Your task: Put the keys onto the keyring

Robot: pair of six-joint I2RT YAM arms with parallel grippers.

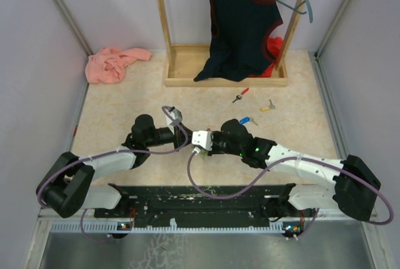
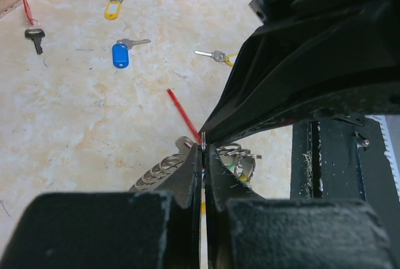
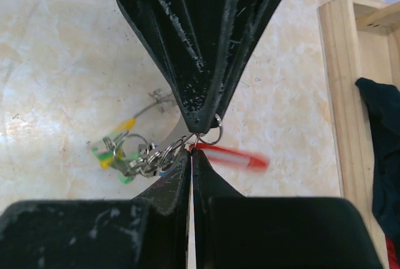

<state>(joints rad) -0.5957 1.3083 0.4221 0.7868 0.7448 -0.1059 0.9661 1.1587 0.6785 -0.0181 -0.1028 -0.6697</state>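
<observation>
Where the left claw (image 2: 204, 156) and right claw (image 3: 191, 159) meet tip to tip, both pinch shut on the one keyring (image 3: 134, 156); four keys (image 2: 122, 53) lie loose on the counter (image 2: 75, 112) beyond.

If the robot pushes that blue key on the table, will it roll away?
Probably not: the blue key lies flat on the table, so it would likely slide. It looks small and thin, so it is probably light. Tag and blade seem joined at one small point, so they may flop when lifted.
</observation>
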